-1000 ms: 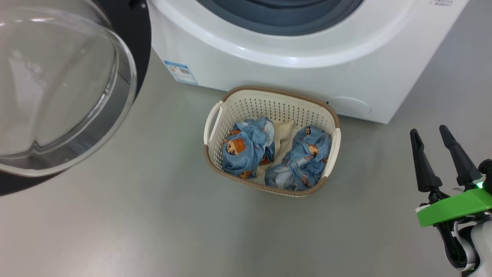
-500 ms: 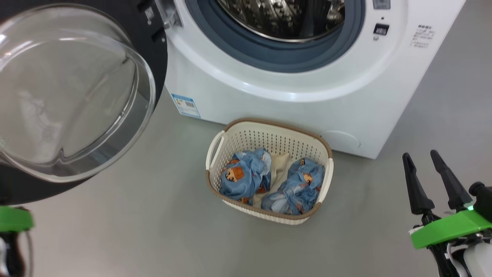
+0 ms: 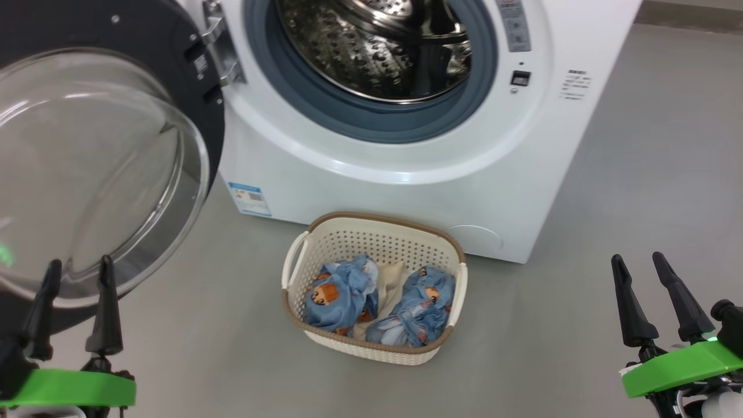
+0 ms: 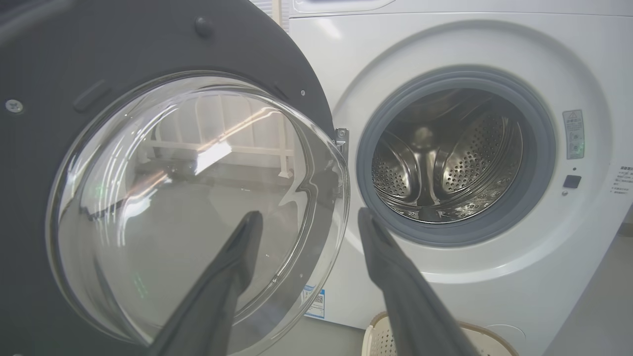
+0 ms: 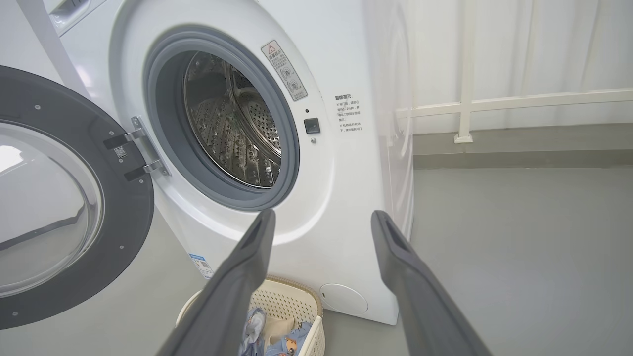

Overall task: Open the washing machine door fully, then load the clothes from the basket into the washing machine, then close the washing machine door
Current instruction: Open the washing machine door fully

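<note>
The white washing machine (image 3: 406,191) stands with its steel drum (image 3: 377,52) bare. Its black door (image 3: 104,168) with the bulging glass bowl is swung wide to the left on its hinge (image 3: 217,52). On the floor before the machine sits the cream basket (image 3: 371,232), holding blue bear-print clothes (image 3: 339,293) and a cream cloth (image 3: 390,278). My left gripper (image 3: 78,267) is open at the lower left, just short of the glass bowl (image 4: 198,207). My right gripper (image 3: 638,261) is open at the lower right, well right of the basket (image 5: 292,301). Neither holds anything.
Grey floor (image 3: 580,325) lies all around the basket. A blue label (image 3: 251,198) sits low on the machine's front. A white railing (image 5: 494,104) and a curtain run behind the machine on the right.
The head camera has tilted up, so the drum and door hinge have come into view and the basket sits lower. My left gripper has come in at the lower left.
</note>
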Robot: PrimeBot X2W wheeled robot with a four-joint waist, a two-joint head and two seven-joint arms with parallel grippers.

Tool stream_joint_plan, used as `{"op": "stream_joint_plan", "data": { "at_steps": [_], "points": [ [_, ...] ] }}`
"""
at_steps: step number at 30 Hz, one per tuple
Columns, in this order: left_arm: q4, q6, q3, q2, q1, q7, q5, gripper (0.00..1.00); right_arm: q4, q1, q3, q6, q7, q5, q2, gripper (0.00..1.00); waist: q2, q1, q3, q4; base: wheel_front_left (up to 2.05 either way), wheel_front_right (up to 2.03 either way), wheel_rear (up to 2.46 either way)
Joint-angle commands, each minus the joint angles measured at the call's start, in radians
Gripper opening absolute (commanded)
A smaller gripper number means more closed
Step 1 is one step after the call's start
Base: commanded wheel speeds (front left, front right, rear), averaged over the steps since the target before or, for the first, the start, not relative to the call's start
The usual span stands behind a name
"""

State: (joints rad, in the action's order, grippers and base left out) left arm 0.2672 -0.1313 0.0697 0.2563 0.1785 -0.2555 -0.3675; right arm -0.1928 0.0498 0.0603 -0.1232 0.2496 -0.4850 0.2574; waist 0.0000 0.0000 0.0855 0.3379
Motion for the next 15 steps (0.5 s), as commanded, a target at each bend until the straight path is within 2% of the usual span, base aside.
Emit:
{"op": "stream_joint_plan", "data": {
  "at_steps": [1, 15],
  "points": [
    [-0.042, 0.001, 0.022, 0.029, 0.004, -0.006, -0.014, 1.00, 0.028, -0.003, 0.011, -0.008, 0.012, -0.004, 0.017, 1.00, 0.0000, 0.0000, -0.027, -0.047, 0.00, 0.00, 0.00],
    [-0.073, 0.001, -0.077, 0.011, -0.051, -0.006, -0.054, 1.00, 0.036, -0.036, -0.009, -0.008, 0.012, -0.004, 0.024, 1.00, 0.0000, 0.0000, -0.046, -0.198, 0.00, 0.00, 0.00]
  ]
}}
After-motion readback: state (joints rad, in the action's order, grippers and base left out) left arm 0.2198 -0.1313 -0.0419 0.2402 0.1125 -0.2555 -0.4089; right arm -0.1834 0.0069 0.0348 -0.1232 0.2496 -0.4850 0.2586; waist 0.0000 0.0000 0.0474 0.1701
